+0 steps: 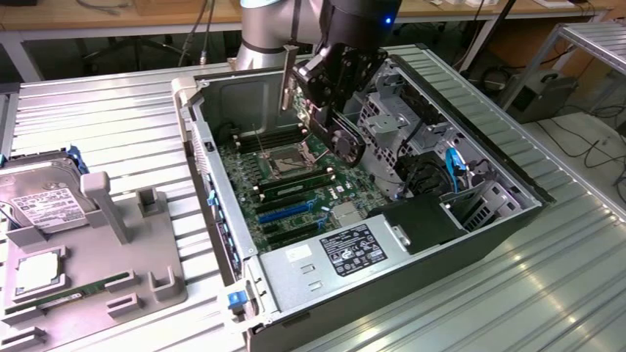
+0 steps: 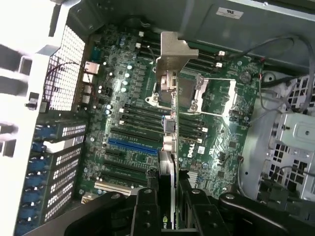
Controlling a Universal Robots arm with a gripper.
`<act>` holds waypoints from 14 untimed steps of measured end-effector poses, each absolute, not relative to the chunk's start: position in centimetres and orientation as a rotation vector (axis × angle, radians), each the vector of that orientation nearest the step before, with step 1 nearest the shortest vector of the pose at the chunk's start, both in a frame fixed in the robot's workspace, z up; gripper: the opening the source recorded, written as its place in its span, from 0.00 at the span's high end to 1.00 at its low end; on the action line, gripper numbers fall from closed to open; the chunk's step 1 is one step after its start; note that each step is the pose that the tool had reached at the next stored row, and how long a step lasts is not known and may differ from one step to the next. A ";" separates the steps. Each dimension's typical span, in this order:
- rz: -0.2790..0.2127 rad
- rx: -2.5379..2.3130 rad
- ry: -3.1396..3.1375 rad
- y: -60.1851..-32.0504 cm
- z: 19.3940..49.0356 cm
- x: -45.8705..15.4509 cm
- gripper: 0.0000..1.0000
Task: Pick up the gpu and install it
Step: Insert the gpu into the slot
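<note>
**Gripper (image 2: 170,209) holding the gpu (image 2: 168,147) over an open computer case (image 1: 421,286)**

The gripper is clenched on the gpu, with one finger against each flat side. The card hangs on edge. It is thin and black-faced, with a silver metal bracket (image 2: 172,54) at one end. It hovers above the green motherboard (image 2: 123,118) inside the case, beside the blue slot (image 2: 133,144).

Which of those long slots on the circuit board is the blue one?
The single blue slot; the black slots alongside it share its long shape, not its colour.
</note>
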State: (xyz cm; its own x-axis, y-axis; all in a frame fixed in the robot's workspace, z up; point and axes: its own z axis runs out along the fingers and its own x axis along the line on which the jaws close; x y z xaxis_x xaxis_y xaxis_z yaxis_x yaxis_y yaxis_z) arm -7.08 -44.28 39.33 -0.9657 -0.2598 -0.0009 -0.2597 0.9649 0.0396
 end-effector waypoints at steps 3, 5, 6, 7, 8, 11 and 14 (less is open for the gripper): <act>-0.061 0.499 -3.097 -44.3 39.2 -7.1 0.74; -0.061 0.592 -3.081 -44.3 39.0 -7.1 0.74; -0.060 0.630 -3.074 -44.3 38.9 -7.1 0.74; -0.060 0.657 -3.069 -44.3 38.9 -7.1 0.74; -0.060 0.688 -3.062 -44.3 38.8 -7.1 0.74; -0.059 0.781 -3.040 -44.3 38.6 -7.1 0.74; -0.058 0.867 -3.017 -44.3 38.5 -7.1 0.74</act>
